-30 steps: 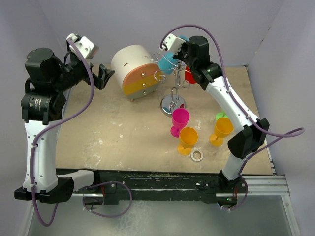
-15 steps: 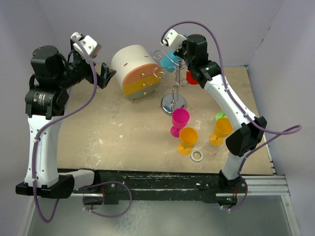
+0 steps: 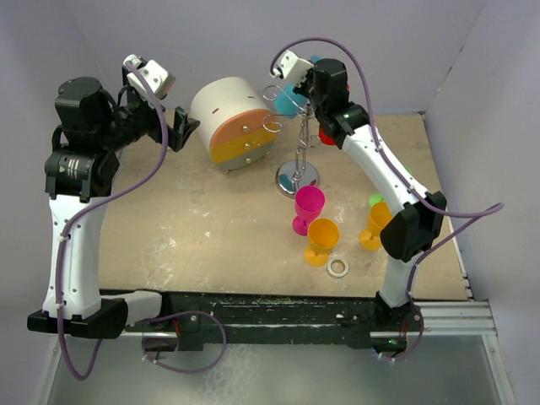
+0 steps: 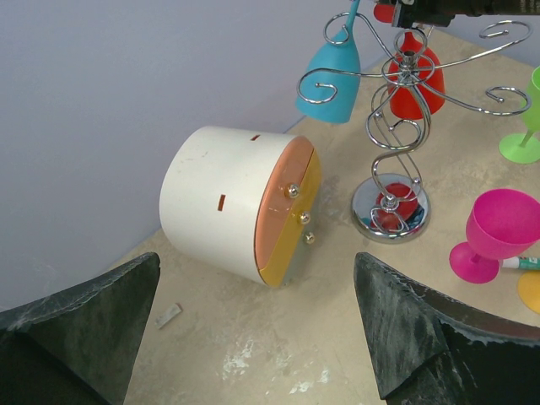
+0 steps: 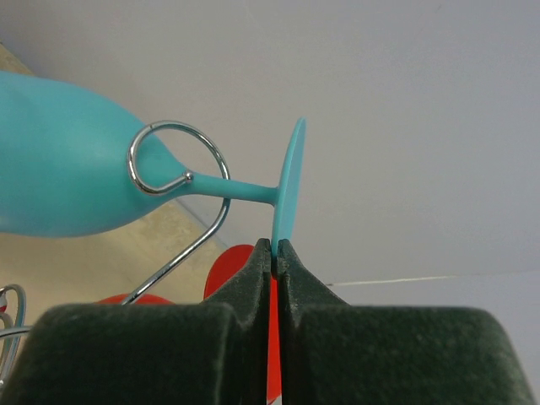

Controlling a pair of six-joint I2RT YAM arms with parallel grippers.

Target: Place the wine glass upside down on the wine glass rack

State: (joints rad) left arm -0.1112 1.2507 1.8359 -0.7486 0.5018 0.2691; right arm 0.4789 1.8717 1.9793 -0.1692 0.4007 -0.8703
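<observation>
A blue wine glass [image 5: 67,181] hangs bowl-down with its stem threaded through a curled loop [image 5: 173,160] of the silver wine glass rack [image 3: 297,173]. My right gripper [image 5: 275,246] is shut on the edge of the glass's round foot [image 5: 287,186], high at the back of the rack [image 4: 396,135]. A red glass [image 4: 415,89] hangs upside down on the rack's far side. My left gripper [image 4: 257,283] is open and holds nothing. It hovers left of the drawer box, apart from the rack.
A white-and-orange round drawer box [image 3: 232,122] lies left of the rack. In front of the rack stand a pink glass [image 3: 307,207] and an orange glass [image 3: 322,240]. Another orange glass [image 3: 378,224] and a green one [image 3: 377,200] stand to the right. A white ring [image 3: 338,267] lies near the front.
My right gripper has carried the blue glass slightly left, so that its stem sits in the rack's loop. The left arm moved a little.
</observation>
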